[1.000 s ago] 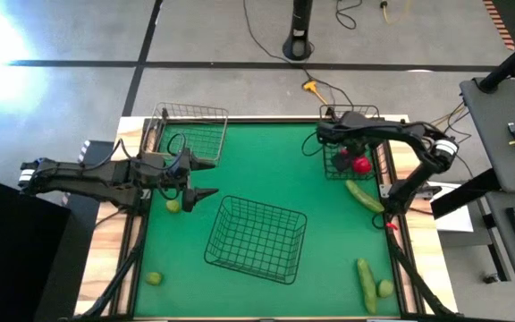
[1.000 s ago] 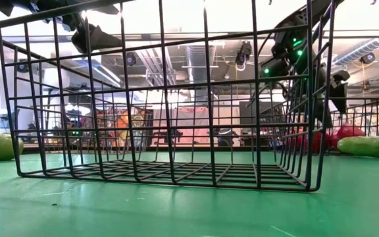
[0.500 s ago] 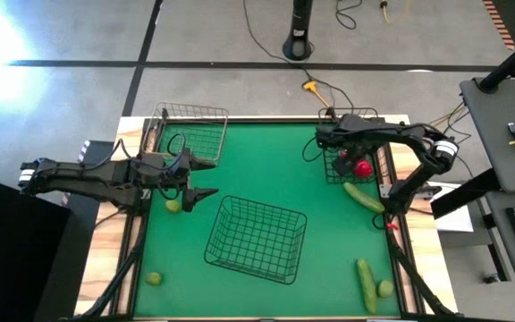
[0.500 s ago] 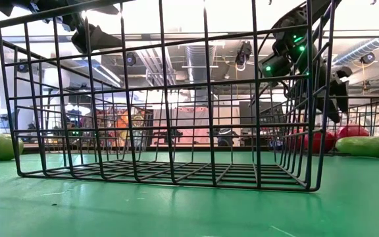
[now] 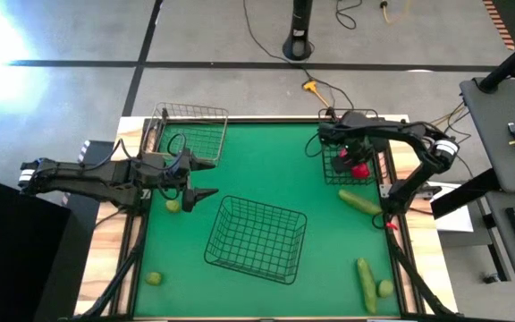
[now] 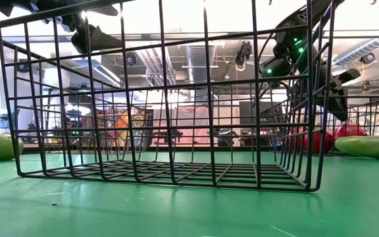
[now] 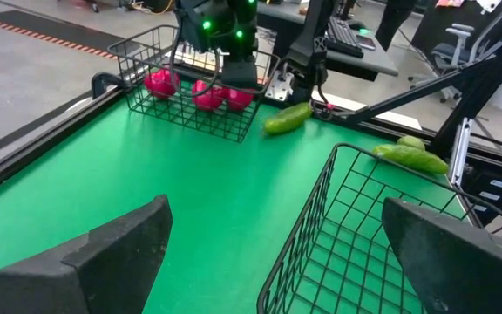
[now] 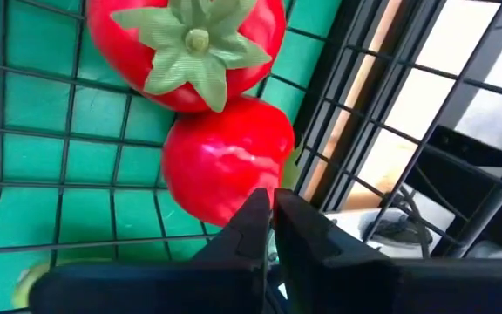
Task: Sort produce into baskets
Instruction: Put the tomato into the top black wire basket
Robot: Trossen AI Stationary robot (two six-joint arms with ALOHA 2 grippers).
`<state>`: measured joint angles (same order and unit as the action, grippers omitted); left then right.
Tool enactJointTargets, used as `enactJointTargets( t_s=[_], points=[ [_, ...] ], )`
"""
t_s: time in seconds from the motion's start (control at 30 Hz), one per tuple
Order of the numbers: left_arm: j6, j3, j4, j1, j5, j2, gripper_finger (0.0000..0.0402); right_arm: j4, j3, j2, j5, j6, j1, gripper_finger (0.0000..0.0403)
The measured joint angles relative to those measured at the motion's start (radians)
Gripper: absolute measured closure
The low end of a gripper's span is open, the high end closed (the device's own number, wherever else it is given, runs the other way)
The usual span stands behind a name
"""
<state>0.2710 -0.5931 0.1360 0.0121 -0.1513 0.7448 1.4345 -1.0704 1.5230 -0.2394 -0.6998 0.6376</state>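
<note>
Green desk [image 5: 266, 170], three wire baskets, both arms over it.
Large basket [image 5: 256, 239] sits just beside the left end effector [image 5: 206, 178], fingers wide apart, a lime [image 5: 173, 206] just under it. Right end effector [image 5: 349, 159], fingers together on nothing, hangs over the small basket [image 5: 336, 172] holding red tomatoes [image 8: 225, 166]; a cucumber [image 5: 361, 202] lies just outside it.

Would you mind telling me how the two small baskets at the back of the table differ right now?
The right basket holds red tomatoes, while the left basket has no produce in it. The right end effector, shut, sits inside the right basket; the left end effector, open, is beside the left basket, not in it. Both are small wire-mesh baskets at the mat's far edge.
</note>
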Motion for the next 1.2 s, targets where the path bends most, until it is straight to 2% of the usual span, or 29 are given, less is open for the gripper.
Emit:
enactJointTargets(
  t_s=[0.43,0.77,1.0,1.2],
  points=[
    [0.000,0.000,0.002,0.000,0.000,0.000,0.0006,-0.029,0.081,-0.001,0.032,0.031,0.034,0.0390],
    [0.000,0.000,0.000,0.000,0.000,0.000,0.0006,-0.129,0.026,-0.003,0.046,0.084,0.020,0.0390],
    [0.000,0.000,0.001,0.000,0.000,0.000,0.0006,-0.246,0.025,-0.003,0.152,0.139,0.003,0.0390],
    [0.000,0.000,0.003,0.000,0.000,0.000,0.0006,-0.292,-0.006,-0.003,0.162,0.191,-0.034,0.0390]
  ],
)
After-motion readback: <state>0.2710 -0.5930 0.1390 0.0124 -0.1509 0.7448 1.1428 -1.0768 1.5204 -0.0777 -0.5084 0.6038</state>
